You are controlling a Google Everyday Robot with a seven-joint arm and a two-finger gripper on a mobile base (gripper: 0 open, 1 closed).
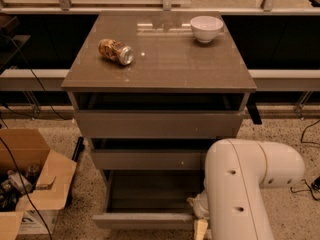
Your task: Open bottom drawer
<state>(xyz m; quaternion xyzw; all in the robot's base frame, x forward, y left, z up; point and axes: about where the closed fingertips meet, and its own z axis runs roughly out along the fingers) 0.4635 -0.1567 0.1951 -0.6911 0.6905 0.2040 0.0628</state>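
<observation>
Grey-brown panels make up the whole cabinet in the camera view, and the bottom drawer (145, 220) is found lowest of the three, beneath the counter's front edge and close to the floor. It is drawn out toward the camera, so that its shallow tray is exposed behind the slim front panel. Its long axis is laid left to right, parallel to the counter's front edge, and its front panel is turned toward the camera. The middle drawer (150, 159) and the top drawer (157, 124) are stacked above it, with a dark gap shown over each.

On the counter (165, 71), a can (116, 51) is laid on its side near the left edge, about midway between front and rear. A white bowl (206, 28) is set upright near the rear-right corner, and the two are kept well apart. A cardboard box (30, 179) with open flaps is placed on the floor beyond the counter's left edge, and dark cables are run over it.

The white robot arm (245, 184) is positioned below the counter's front-right corner, and the right end of the bottom drawer is covered by it. The gripper (199, 219) is seen only in part, at the right end of the drawer's front panel. Whether the panel is touched cannot be told. The gripper is spread wide, though most of it is hidden by the arm.
</observation>
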